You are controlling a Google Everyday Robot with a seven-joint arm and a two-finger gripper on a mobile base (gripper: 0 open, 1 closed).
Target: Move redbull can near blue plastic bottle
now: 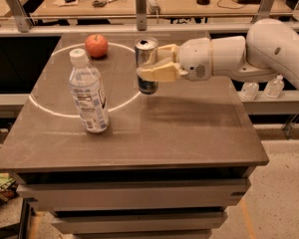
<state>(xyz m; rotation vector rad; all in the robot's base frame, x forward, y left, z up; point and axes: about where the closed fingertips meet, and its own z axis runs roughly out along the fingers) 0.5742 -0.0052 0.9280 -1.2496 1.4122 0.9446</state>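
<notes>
The redbull can (145, 51) is a slim silver can with a blue panel low on its side. It is held upright above the middle of the table, inside the right edge of a white circle line. My gripper (152, 66) reaches in from the right and is shut on the can's middle. The blue plastic bottle (88, 94) is clear with a white cap and label. It stands upright to the left of the can and nearer the front, a short gap away.
A red apple (96, 45) sits at the back left, inside the circle. The dark table (189, 133) ends at a front edge below. A desk with clutter lies behind a rail. Two small bottles (261, 88) stand on a ledge to the right.
</notes>
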